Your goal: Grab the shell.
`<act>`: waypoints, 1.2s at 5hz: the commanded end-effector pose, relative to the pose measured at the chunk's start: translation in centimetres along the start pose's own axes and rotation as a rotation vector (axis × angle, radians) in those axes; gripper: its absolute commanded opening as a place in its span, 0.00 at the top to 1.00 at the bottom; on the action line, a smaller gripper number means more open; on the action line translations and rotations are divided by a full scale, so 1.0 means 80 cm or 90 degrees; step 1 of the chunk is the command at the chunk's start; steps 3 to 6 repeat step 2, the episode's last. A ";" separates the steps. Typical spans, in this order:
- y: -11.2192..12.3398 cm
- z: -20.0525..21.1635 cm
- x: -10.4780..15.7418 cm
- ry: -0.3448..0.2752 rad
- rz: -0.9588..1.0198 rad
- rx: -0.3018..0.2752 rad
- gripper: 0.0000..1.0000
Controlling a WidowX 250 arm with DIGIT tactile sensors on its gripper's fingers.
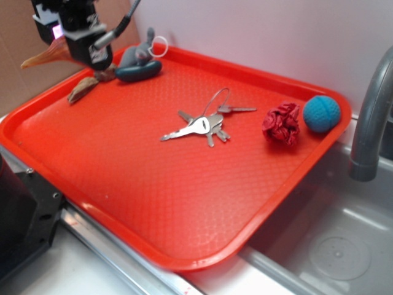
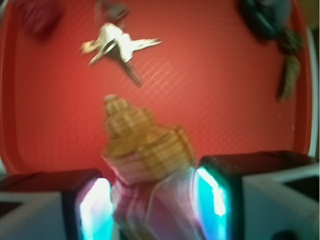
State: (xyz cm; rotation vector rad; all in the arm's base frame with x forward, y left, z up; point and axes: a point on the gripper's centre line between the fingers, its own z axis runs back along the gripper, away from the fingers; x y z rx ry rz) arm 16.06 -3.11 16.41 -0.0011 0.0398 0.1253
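Observation:
The shell [image 2: 145, 145] is tan-orange with ribbed whorls, and its spire points away from the camera in the wrist view. My gripper [image 2: 155, 205] is shut on its lower part, with the lit pads [image 2: 212, 195] pressing both sides. From the exterior view the gripper [image 1: 86, 52] hangs above the tray's back left corner. The shell [image 1: 44, 58] sticks out to its left, off the tray surface.
On the red tray [image 1: 184, 258] lie a bunch of keys [image 1: 202, 126], a crumpled red ball [image 1: 281, 125], a blue ball [image 1: 321, 114], a grey and dark teal toy [image 1: 138, 64] and a brown bark-like piece [image 1: 83, 89]. A grey faucet [image 1: 368, 117] and sink are at right.

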 end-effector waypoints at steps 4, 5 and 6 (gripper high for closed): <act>-0.012 0.044 0.028 -0.078 0.208 -0.030 1.00; -0.012 0.044 0.028 -0.078 0.208 -0.030 1.00; -0.012 0.044 0.028 -0.078 0.208 -0.030 1.00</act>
